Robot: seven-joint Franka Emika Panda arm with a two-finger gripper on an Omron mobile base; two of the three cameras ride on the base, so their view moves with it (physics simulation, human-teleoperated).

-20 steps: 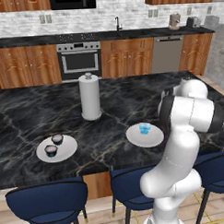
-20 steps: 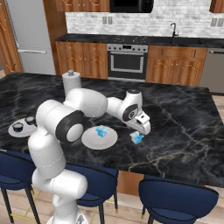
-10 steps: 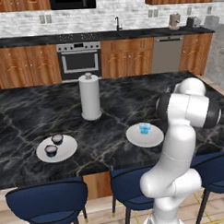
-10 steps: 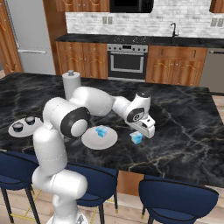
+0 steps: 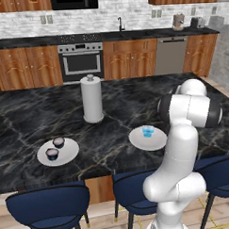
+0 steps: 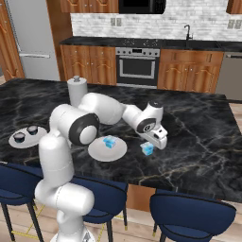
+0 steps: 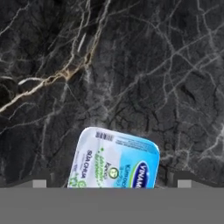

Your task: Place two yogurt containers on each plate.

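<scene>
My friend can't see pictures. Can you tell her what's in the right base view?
A white robot arm reaches over a black marble counter, its open gripper just above a light blue yogurt cup. Beside it, a white plate holds one blue cup; a farther plate holds two dark cups. A paper-towel roll stands behind.

In the hand view the yogurt cup (image 7: 114, 161) is cut off at the bottom, its small label print too blurred to read. The arm hides the worktop (image 5: 116, 111) beyond the right-hand plate (image 5: 146, 139).
</scene>
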